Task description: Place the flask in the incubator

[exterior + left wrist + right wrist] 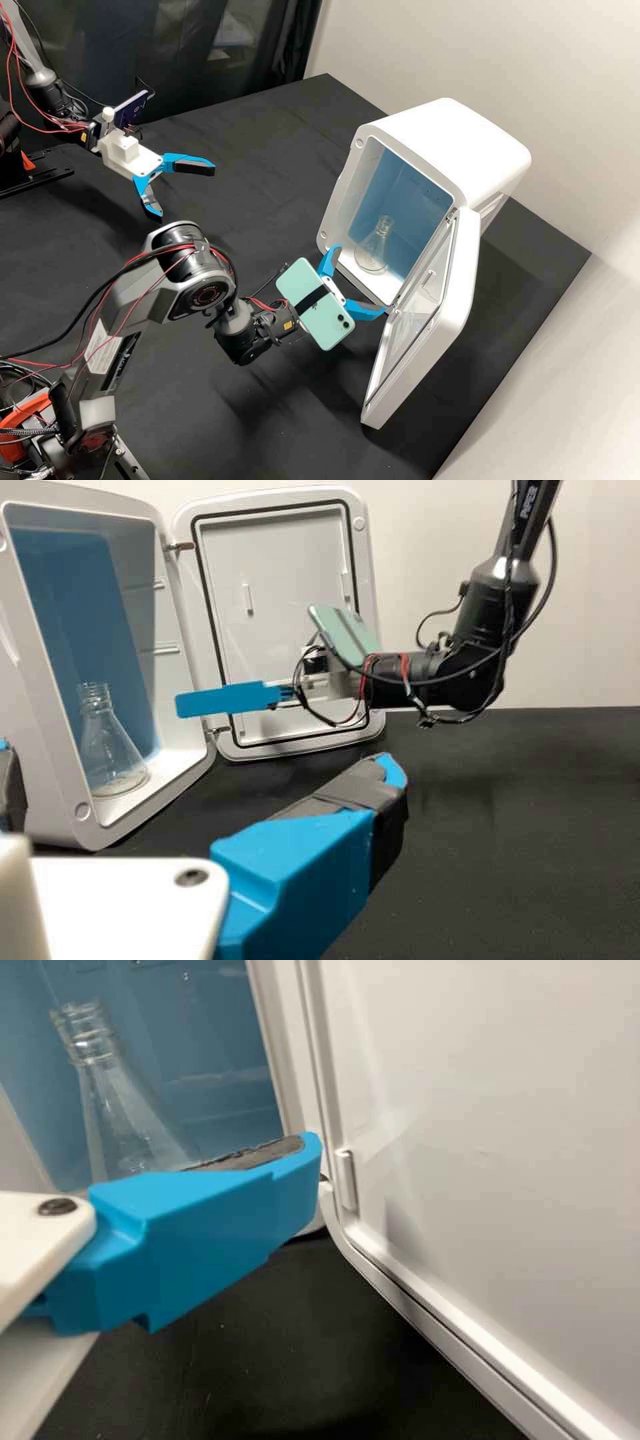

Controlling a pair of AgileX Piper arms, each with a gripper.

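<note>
A black surface [267, 147] runs before a pale wall. The white incubator [467, 147] stands at the surface's 3 o'clock edge with its door [427, 313] swung open. The clear flask [377, 243] stands upright on the white floor inside, touching neither arm. The right fingers [328, 261] are spread wide at the incubator's mouth, one by the lower rim and one by the door's inner edge. The flask sits just beyond them, at about 1 o'clock, apart from both. The left fingers [180, 162], also wide and empty, hang over the surface at 10 o'clock, well apart from the flask.
</note>
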